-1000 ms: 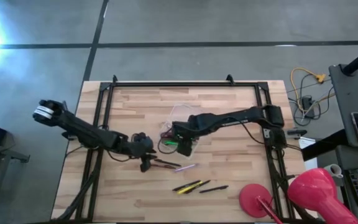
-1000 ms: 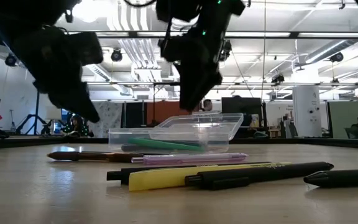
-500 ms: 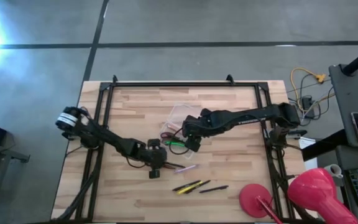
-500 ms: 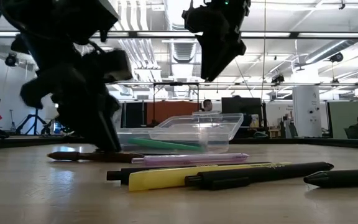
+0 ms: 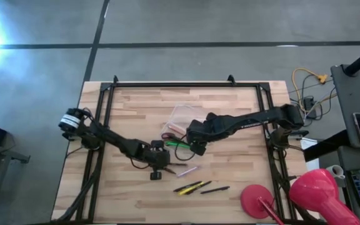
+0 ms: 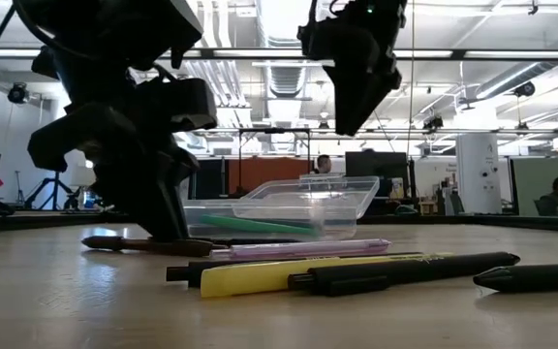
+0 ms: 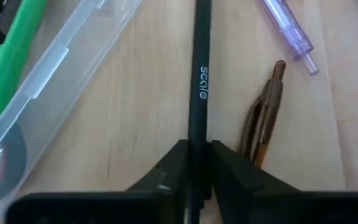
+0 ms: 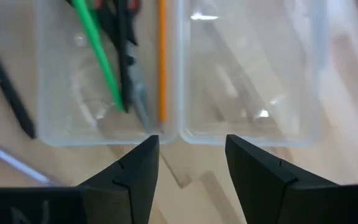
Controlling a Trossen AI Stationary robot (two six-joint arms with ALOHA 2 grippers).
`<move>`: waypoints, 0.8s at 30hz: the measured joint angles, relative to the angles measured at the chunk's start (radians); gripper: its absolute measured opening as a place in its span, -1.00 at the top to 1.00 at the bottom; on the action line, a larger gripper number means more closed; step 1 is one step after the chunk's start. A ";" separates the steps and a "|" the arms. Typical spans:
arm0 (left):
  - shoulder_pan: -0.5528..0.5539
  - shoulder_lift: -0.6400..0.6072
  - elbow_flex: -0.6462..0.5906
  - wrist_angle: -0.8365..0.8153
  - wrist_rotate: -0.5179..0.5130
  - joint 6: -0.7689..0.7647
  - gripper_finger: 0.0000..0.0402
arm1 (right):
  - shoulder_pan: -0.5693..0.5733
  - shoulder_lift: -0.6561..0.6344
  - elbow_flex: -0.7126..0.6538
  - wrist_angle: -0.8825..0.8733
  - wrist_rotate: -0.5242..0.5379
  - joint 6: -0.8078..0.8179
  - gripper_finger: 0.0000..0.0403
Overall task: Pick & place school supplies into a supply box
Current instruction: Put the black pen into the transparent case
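Left gripper: I see my left gripper (image 7: 197,163) down at the counter, its two dark wedge-shaped fingers pinched on a slim black pen (image 7: 198,81) with pale lettering along its smooth barrel
Right gripper: my right gripper (image 8: 188,163) hangs above the near edge of the supply box, fingers spread apart with nothing between them
Supply box: the supply box (image 5: 181,123) is clear, thin-walled plastic with rounded corners, lying open mid-counter as two shallow halves side by side; I can see the wood through its walls
Inside the box: a glossy green pen (image 8: 98,53), a thin orange pencil (image 8: 162,59) and dark-bladed scissors (image 8: 124,43) with red handles lie together in one half; the other half holds nothing I can make out
Loose supplies: a pale lilac pen (image 7: 288,30) of translucent plastic lies just beside a brown pen (image 7: 264,118) with a metallic tip, both next to the held black pen; nearer the counter's front edge I see a yellow pen (image 5: 190,187) and three more dark pens (image 5: 214,189)
Counter: my counter (image 5: 230,106) is pale butcher-block wood with long streaked planks, framed by a black metal rail
Room: grey concrete floor around the counter, a pink-red round object (image 5: 312,190) at its right front corner, and beyond it an open workshop with ceiling ducts, strip lights and monitors
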 joint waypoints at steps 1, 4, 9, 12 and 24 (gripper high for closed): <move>0.002 -0.005 0.000 -0.002 0.012 -0.001 0.89 | 0.006 0.000 0.000 -0.012 0.019 0.006 0.12; 0.015 -0.017 0.010 -0.014 0.075 -0.008 0.93 | 0.029 -0.016 0.000 -0.052 0.091 0.034 0.12; 0.020 -0.094 0.047 -0.148 0.104 -0.009 0.96 | 0.073 -0.081 -0.030 -0.126 0.208 0.143 0.12; 0.020 -0.187 0.095 -0.205 0.099 0.026 0.99 | 0.099 -0.137 -0.090 -0.123 0.207 0.175 0.12; 0.154 -0.294 0.227 -0.351 0.018 0.264 0.99 | 0.250 -0.318 -0.423 0.045 -0.098 0.338 0.12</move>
